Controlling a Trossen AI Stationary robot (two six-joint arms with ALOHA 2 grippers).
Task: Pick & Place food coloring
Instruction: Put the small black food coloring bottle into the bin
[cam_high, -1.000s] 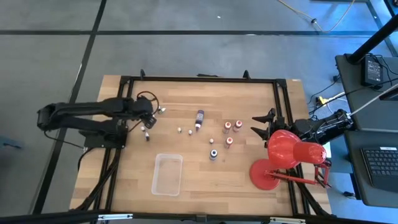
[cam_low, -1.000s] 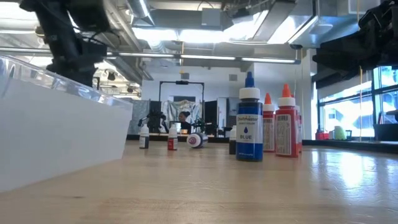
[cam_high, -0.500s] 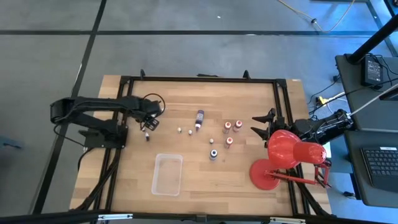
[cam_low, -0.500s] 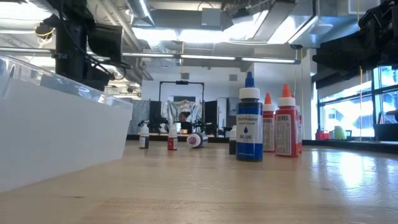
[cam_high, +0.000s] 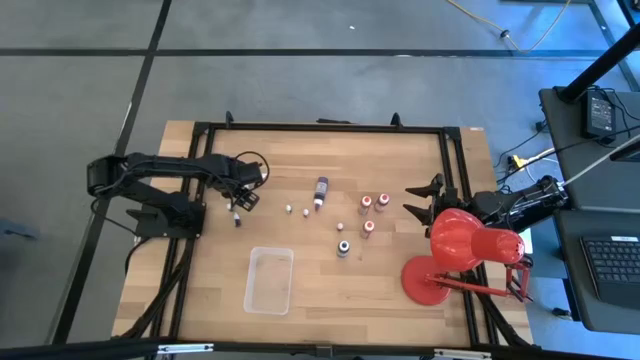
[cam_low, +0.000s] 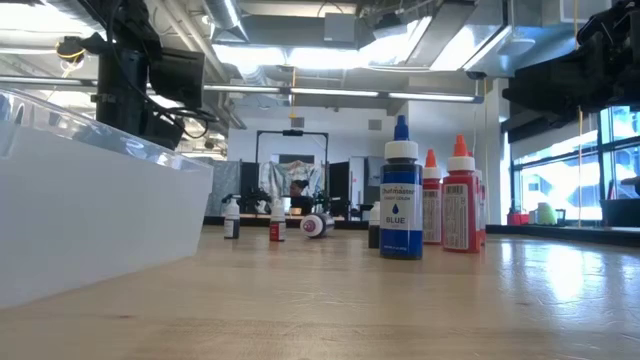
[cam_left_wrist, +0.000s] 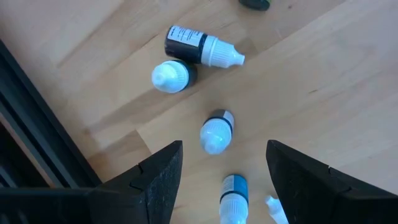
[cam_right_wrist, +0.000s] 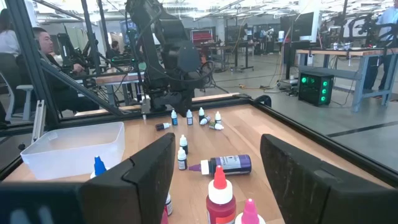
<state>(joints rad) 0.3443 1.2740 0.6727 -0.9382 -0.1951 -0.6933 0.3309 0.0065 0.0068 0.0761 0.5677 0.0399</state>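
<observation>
— What is the left arm doing?
— It is reaching inward, its left gripper (cam_left_wrist: 221, 163) hanging with fingers spread.
— And the right?
— It is waiting at the table's right edge, right gripper (cam_right_wrist: 214, 155) parted.

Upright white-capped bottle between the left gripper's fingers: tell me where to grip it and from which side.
Grip the small white-capped bottle across its round body just under the cap, coming straight down from above. It stands upright, roughly centred between the open left gripper's fingers, with bare wood on both flanks. Probably mind the blue-labelled bottle close beside it.
</observation>
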